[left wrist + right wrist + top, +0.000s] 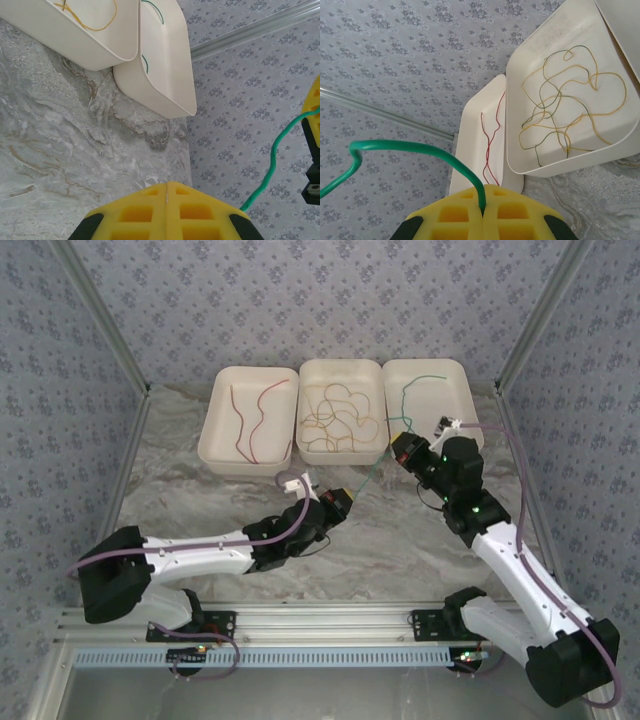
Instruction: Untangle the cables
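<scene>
Pulling one green cable (420, 147) free: the right end effector (484, 192) and left end effector (167, 187) both pinch it. Next, it likely goes in the right tray (450, 405).

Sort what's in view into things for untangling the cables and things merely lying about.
Job: stretched green cable, gripped by left fingers and right fingers; yellow-green tangle; red cables; loose green cable; white trays.
Background: marbled table, patterned walls.

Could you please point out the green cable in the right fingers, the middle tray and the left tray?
green cable (395, 145), right wrist view, top of its arc.
middle tray (340, 458), top external view, near wall.
left tray (245, 464), top external view, near wall.
</scene>
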`<move>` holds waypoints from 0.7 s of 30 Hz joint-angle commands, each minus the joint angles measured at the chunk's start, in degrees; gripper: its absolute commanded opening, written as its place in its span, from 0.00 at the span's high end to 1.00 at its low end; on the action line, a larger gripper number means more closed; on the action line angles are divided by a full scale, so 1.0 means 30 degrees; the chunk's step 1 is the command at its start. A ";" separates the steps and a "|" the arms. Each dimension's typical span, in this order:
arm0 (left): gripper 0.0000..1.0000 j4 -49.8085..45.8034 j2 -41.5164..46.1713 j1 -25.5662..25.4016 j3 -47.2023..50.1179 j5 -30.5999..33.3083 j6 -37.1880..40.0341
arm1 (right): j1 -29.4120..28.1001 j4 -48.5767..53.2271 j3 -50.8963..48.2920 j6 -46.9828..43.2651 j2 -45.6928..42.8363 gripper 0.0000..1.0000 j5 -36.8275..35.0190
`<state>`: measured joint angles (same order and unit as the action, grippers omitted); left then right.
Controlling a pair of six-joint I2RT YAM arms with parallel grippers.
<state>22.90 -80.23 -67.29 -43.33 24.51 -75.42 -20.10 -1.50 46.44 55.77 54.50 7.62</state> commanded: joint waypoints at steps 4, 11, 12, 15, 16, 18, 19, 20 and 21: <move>1.00 -0.5665 -0.0767 -0.0606 0.1526 -0.0931 0.1116 | 0.1976 -0.5613 0.2654 -0.0063 -0.0296 1.00 -0.2663; 1.00 -0.5716 -0.0744 -0.0741 0.1497 -0.1030 0.1284 | 0.2539 -0.6064 0.2887 0.0325 -0.0101 1.00 -0.1501; 1.00 -0.5792 -0.0577 -0.0738 0.1487 -0.0997 0.1344 | 0.2541 -0.5876 0.3072 0.0068 -0.0114 1.00 -0.1142; 0.98 -0.6796 0.0792 -0.0659 0.0956 -0.0723 0.1941 | 0.2374 -0.3808 0.4202 -0.2173 0.0299 1.00 0.1380; 0.86 -0.7251 0.1473 -0.0625 0.0679 -0.0632 0.2261 | 0.2079 -0.2805 0.4484 -0.3075 0.0497 1.00 0.2140; 0.60 -0.8010 0.2937 -0.0576 0.0178 -0.0471 0.2950 | 0.1376 -0.0534 0.4700 -0.5576 0.0569 1.00 0.2227; 0.46 -0.8643 0.3835 -0.0572 -0.0125 -0.0263 0.3221 | 0.0774 0.0493 0.4535 -0.6970 0.0395 1.00 0.1579; 0.37 -0.9348 0.4709 -0.0581 -0.0451 -0.0044 0.3533 | 0.0381 0.1186 0.4232 -0.8109 0.0222 1.00 0.0836; 0.32 -0.9873 0.5471 -0.0568 -0.0660 0.0142 0.3711 | 0.0176 0.1484 0.3933 -0.8775 0.0082 1.00 0.0429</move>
<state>5.06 -69.32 -68.75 -43.77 23.81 -68.58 -17.45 0.56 57.89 41.60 56.38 14.13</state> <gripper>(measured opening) 0.643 0.058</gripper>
